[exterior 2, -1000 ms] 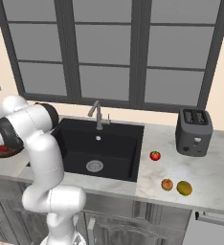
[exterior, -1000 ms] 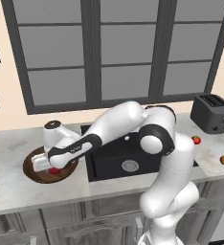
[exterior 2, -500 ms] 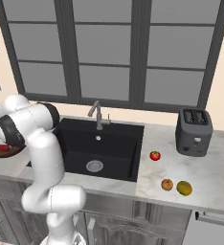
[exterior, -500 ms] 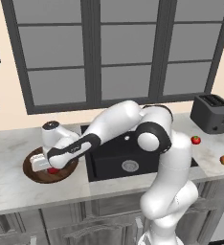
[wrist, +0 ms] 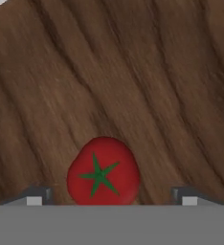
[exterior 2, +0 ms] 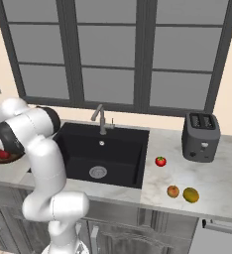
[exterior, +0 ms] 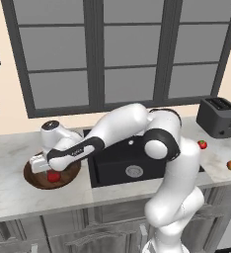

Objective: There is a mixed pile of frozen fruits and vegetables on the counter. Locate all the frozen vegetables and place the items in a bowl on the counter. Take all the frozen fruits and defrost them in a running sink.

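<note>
1. Hand view: a red tomato point(wrist: 103, 171) w/ green star top lies on the wood-grain floor of the bowl point(wrist: 133, 72), dead centre btwn the two finger tips point(wrist: 34, 197), w/ clear wood showing on both sides of it. Claw is spread wide & clamped on nothing; the piece looks to be resting free in the bowl.

2. Left base view: gripper point(exterior: 41, 165) hangs low over the bowl point(exterior: 33, 179), which sits on the counter point(exterior: 19, 197) just left of the sink point(exterior: 122, 165). The red piece point(exterior: 53, 176) lies inside the bowl, right by the claw.

3. The relation that matters next, as I read it: every remaining piece lies on the far side of the sink from the claw. Right base view: a 2nd red tomato-like piece point(exterior 2: 160, 161) sits on the counter just right of the sink point(exterior 2: 103, 154), to the left of the toaster point(exterior 2: 201, 136); the orange ball point(exterior 2: 173, 191) & yellow-green ball point(exterior 2: 190, 195) lie just beside each other, nearer the counter's front edge.

4. So the arm has to rise clear of the bowl rim & swing right across the whole basin. The red piece is the nearest of the three to the sink & the veg still owed to the bowl.

5. All three are roundish, so no long axis to line up with; any approach angle should do. Faucet point(exterior 2: 100, 118) stands at the sink's back edge, maybe in the path if the swing stays low.
</note>
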Robot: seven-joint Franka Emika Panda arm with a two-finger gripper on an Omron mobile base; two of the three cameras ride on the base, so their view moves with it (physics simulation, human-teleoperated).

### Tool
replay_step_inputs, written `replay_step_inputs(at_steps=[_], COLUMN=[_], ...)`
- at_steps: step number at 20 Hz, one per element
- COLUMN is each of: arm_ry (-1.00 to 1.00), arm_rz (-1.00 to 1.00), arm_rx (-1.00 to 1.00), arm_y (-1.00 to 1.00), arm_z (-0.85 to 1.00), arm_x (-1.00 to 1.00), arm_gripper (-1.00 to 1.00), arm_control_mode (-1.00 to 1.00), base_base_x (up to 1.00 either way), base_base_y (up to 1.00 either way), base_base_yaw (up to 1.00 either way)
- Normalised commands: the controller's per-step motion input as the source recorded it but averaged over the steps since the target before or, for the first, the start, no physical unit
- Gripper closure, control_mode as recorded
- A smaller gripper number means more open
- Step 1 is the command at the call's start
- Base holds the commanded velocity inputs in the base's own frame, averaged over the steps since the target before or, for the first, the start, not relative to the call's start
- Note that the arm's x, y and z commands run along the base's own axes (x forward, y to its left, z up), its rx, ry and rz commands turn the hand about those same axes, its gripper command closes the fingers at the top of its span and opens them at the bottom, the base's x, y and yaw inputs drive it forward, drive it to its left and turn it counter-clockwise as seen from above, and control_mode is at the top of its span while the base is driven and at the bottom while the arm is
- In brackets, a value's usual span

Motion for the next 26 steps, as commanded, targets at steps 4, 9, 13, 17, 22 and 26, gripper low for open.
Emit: replay_step_inputs(at_steps=[4, 9, 13, 17, 22, 26], arm_ry=[-0.05, -0.04, 0.00, 0.00, 0.00, 0.00], arm_rz=[0.00, 0.00, 0.00, 0.00, 0.00, 0.00], arm_rx=[0.00, 0.00, 0.00, 0.00, 0.00, 0.00], arm_y=[-0.19, -0.25, -0.32, -0.37, -0.40, -0.39], arm_z=[0.31, 0.25, 0.07, 0.01, 0.06, 0.13], arm_x=[-0.05, -0.03, 0.00, 0.00, 0.00, 0.00], arm_gripper=[-1.00, -1.00, -1.00, -1.00, -1.00, -1.00], arm_control_mode=[-1.00, -1.00, -1.00, -1.00, -1.00, -1.00], base_base_x=[0.00, 0.00, 0.00, 0.00, 0.00, 0.00], base_base_y=[0.00, 0.00, 0.00, 0.00, 0.00, 0.00], base_base_yaw=[0.00, 0.00, 0.00, 0.00, 0.00, 0.00])
